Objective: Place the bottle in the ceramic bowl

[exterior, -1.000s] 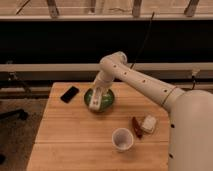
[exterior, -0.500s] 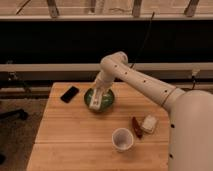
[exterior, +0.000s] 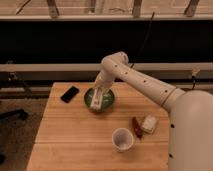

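The green ceramic bowl (exterior: 106, 98) sits at the back middle of the wooden table (exterior: 75, 135). My gripper (exterior: 97, 101) hangs straight over the bowl, reaching down from the white arm (exterior: 135, 80). A small white oblong shape at the gripper's tip, inside the bowl, looks like the bottle (exterior: 96, 104). I cannot tell whether the gripper still holds it.
A black phone (exterior: 69, 94) lies left of the bowl. A white cup (exterior: 122, 139) stands at the front middle. A dark red object (exterior: 136, 126) and a white squarish block (exterior: 149, 123) lie at the right. The table's back edge faces a dark wall.
The gripper has stayed over the bowl, perhaps a little lower. Nothing else has moved.
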{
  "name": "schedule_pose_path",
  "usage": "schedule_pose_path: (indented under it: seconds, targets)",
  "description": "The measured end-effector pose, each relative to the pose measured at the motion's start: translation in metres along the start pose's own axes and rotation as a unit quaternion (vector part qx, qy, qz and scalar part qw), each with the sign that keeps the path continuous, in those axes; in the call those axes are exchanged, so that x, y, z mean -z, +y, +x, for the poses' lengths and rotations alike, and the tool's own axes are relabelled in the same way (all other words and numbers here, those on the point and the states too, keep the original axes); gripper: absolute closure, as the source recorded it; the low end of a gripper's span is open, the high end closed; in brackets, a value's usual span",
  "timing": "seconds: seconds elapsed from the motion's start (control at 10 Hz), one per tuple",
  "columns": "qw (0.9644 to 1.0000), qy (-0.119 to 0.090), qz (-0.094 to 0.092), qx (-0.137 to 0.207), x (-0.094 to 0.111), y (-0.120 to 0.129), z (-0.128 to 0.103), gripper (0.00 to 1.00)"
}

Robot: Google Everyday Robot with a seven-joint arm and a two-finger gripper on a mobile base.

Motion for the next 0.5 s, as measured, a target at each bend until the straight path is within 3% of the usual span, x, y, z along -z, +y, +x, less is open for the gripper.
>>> schedule_pose_path:
  seconds: [0.5]
  targets:
    - [1.0000,0.000,0.002,-0.002,0.0000,0.0004,0.0024,0.32]
